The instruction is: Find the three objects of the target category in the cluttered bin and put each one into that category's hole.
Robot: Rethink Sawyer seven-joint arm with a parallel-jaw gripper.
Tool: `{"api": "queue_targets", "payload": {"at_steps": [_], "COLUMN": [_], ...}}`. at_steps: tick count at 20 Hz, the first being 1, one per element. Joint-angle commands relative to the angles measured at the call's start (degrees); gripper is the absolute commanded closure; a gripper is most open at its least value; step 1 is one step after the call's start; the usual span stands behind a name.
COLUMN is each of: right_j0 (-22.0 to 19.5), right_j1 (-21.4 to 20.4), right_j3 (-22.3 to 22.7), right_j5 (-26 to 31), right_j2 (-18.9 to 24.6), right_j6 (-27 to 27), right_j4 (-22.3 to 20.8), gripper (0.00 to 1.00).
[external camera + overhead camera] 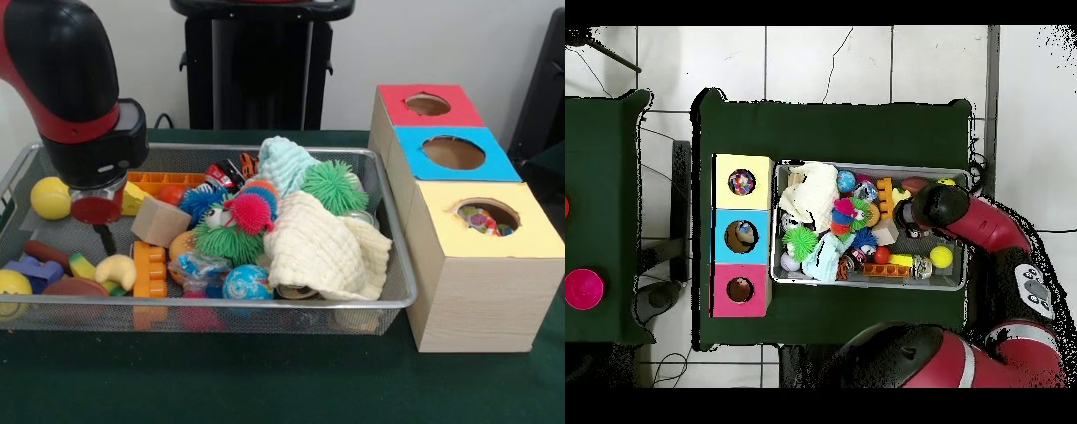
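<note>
The silver wire-mesh bin (265,305) lies on the green table, full of toys; it also shows in the overhead view (865,287). The yellow-topped box (477,283) stands right of it. Its round hole (487,216) shows white cloth with coloured dots (481,221) inside, also seen from overhead (742,182). No dotted cloth shows among the bin's clutter. My gripper (104,237) hangs low inside the bin's left end, between a yellow ball and a wooden block. The arm's head (937,205) hides it from overhead.
The blue-topped box (455,153) and red-topped box (428,104) stand behind the yellow one. In the bin lie a cream waffle cloth (322,247), a mint cloth (284,163), a green spiky ball (334,185), a yellow ball (50,197) and a wooden block (161,221).
</note>
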Motion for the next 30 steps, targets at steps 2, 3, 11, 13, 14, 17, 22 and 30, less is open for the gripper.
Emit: {"api": "queue_targets", "payload": {"at_steps": [2, 3, 11, 13, 14, 17, 22, 30], "right_j0": [0.8, 0.9, -0.5, -0.9, -1.2, -1.0, -1.0, -6.1], "right_j1": [1.2, 1.2, 2.3, 2.5, 2.7, 2.6, 2.3, 3.0], "right_j3": [-0.4, -0.5, -1.4, -2.1, -2.6, -5.3, -8.0, -5.7], "right_j5": [-4.2, -4.1, -4.3, -4.6, -4.9, -9.1, -19.4, -25.2], "right_j2": [4.6, 4.5, 6.1, 6.5, 6.7, 5.7, 5.4, 11.9], "right_j6": [-4.4, -4.3, -7.4, -9.3, -10.5, -15.4, -17.8, -13.3], "right_j4": [-2.3, -2.3, -2.7, -3.5, -4.2, -10.1, -20.8, -23.8], "gripper": [0.0, 0.0, 0.0, 0.0, 0.0, 0.0, 0.0, 0.0]}}
